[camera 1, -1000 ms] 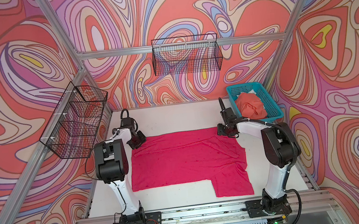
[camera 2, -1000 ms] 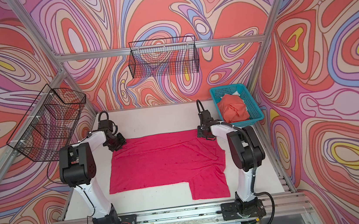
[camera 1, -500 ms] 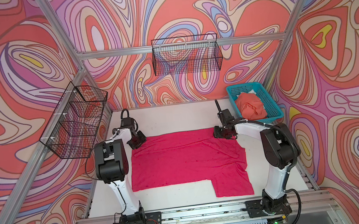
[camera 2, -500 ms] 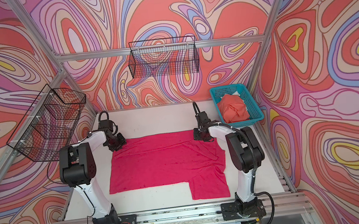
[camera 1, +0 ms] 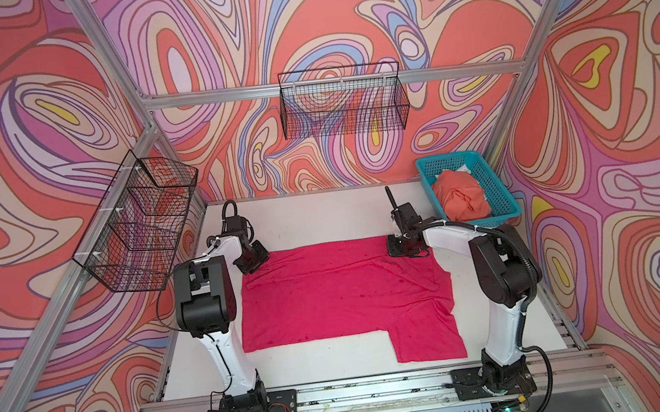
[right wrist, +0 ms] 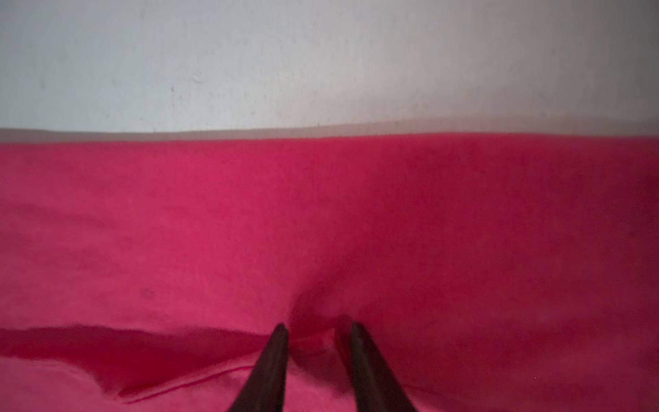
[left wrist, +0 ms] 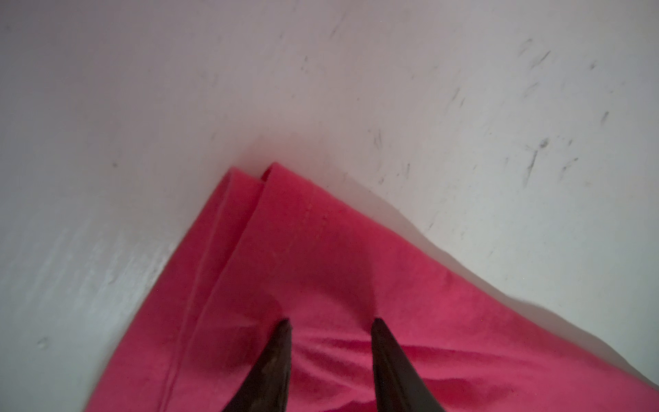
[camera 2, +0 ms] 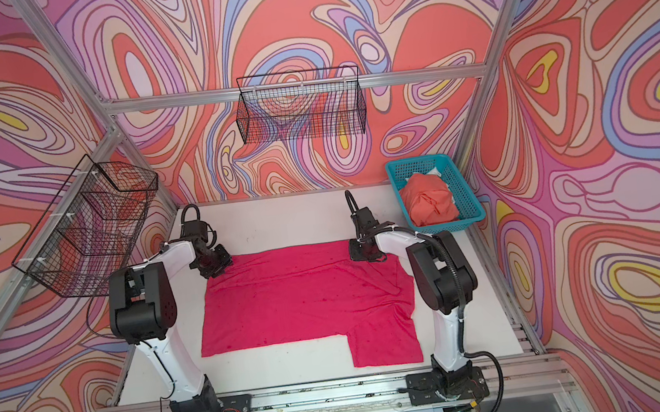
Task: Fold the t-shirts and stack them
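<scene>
While it lies spread flat across the white tabletop (camera 1: 321, 216), the magenta t-shirt (camera 1: 341, 293) fills the middle of the work area in both top views, its long side running between the two arms.

- **Item 1, magenta t-shirt.** One short sleeve (camera 1: 426, 339) juts toward the rail at the near right. The far edge reads as doubled cloth: the left wrist view shows two layers meeting at the far left corner (left wrist: 264, 185).
- **Item 2, left gripper (camera 1: 257, 260).** Set on that far left corner. The fingertips (left wrist: 281, 331) press into the fabric with a raised pucker between them, but it is part open and not yet gripping the shirt (left wrist: 330, 323).
- **Item 3, right gripper (camera 1: 403, 245).** Set on the far edge nearer the right end. The tips (right wrist: 278, 335) stand narrowly apart over a small ridge of cloth (right wrist: 317, 326). Whether that ridge is firmly clamped cannot be told.
- **Judgement.** The grippers' paired positions on one edge suit lifting it evenly and carrying it toward the near side for the next fold.
- **Item 4, orange-coral t-shirt (camera 1: 461, 197).** Lies crumpled in the teal lattice basket (camera 1: 446, 157) at the far right corner, well apart and not yet folded.
- **Item 5, surroundings.** Two black wire baskets hang on the back wall (camera 1: 343, 105) and the left wall (camera 1: 138, 223).
</scene>
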`<state>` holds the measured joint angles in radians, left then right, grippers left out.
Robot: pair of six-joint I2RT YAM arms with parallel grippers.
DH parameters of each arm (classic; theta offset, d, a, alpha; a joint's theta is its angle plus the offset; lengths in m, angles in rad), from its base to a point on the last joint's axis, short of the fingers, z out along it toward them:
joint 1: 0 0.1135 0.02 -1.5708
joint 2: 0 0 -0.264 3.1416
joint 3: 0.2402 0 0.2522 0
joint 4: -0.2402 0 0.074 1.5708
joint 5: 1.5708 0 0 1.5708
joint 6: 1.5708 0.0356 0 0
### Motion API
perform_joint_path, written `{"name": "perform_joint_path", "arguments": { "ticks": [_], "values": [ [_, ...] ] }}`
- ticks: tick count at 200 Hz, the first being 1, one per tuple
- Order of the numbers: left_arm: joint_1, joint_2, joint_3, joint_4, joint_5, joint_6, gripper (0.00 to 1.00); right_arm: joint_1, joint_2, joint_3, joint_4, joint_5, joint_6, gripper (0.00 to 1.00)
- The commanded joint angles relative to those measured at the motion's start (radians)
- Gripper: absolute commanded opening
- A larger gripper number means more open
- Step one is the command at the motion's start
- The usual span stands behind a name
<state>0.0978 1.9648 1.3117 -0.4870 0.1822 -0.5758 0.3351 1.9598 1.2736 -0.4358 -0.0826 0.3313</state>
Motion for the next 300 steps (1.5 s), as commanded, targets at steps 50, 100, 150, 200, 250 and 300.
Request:
{"name": "perform_joint_path", "arguments": {
  "ticks": [50, 100, 150, 200, 250, 300],
  "values": [
    [-0.004, 0.034, -0.02, -0.074, -0.016, 0.008, 0.4, 0.007, -0.01, 0.013, -0.018, 0.029, -0.006, 0.09],
    [-0.004, 0.031, -0.02, -0.074, -0.014, 0.007, 0.4, 0.013, -0.039, 0.003, -0.027, 0.03, -0.005, 0.0],
    [-0.004, 0.031, -0.022, -0.075, -0.013, 0.006, 0.4, 0.036, -0.099, -0.025, -0.051, 0.033, 0.012, 0.0],
    [-0.004, 0.026, -0.023, -0.073, -0.01, 0.005, 0.4, 0.078, -0.165, -0.086, -0.065, 0.026, 0.037, 0.0],
    [-0.005, 0.025, -0.023, -0.074, -0.007, 0.007, 0.4, 0.147, -0.239, -0.154, -0.07, 0.018, 0.087, 0.0],
    [-0.007, 0.028, -0.023, -0.073, -0.007, 0.008, 0.4, 0.221, -0.289, -0.227, -0.057, 0.032, 0.169, 0.0]
  ]
}}
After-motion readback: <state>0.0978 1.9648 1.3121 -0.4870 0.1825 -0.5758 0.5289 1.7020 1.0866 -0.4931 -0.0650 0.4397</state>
